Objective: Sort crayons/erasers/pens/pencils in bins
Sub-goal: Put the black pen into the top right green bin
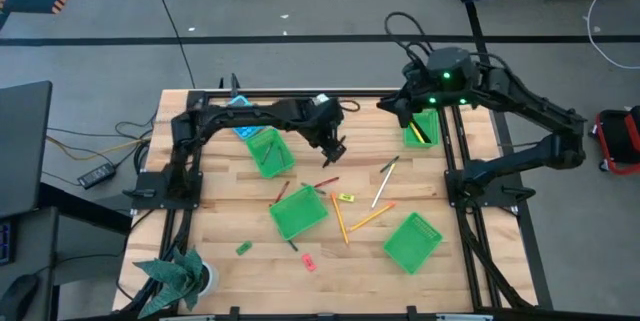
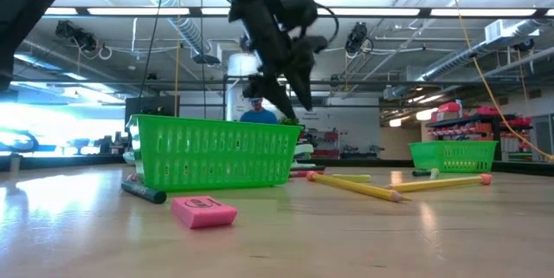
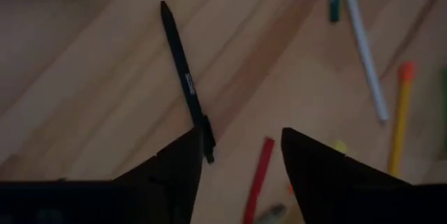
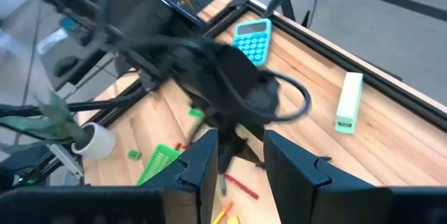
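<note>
My left gripper (image 1: 335,151) hangs open above the middle of the table, pointing steeply down. In its wrist view a black pen (image 3: 185,77) and a red crayon (image 3: 258,178) lie flat on the wood below its fingers, untouched. A white pencil (image 3: 367,56) and an orange pencil (image 3: 399,112) lie further off. Two green bins (image 1: 268,151) (image 1: 298,211) stand beside the gripper. My right gripper (image 4: 241,161) is raised high at the far right, open with nothing between its fingers, over a bin (image 1: 420,126) that holds a yellow pencil.
A fourth bin (image 1: 412,241) stands at the near right. Yellow pencils (image 1: 340,219), a yellow eraser (image 1: 346,198), a green eraser (image 1: 243,248) and a pink eraser (image 2: 203,211) lie loose. A blue calculator (image 4: 251,39) and a teal-and-white block (image 4: 347,102) sit at the far edge, a potted plant (image 1: 180,276) at the near left.
</note>
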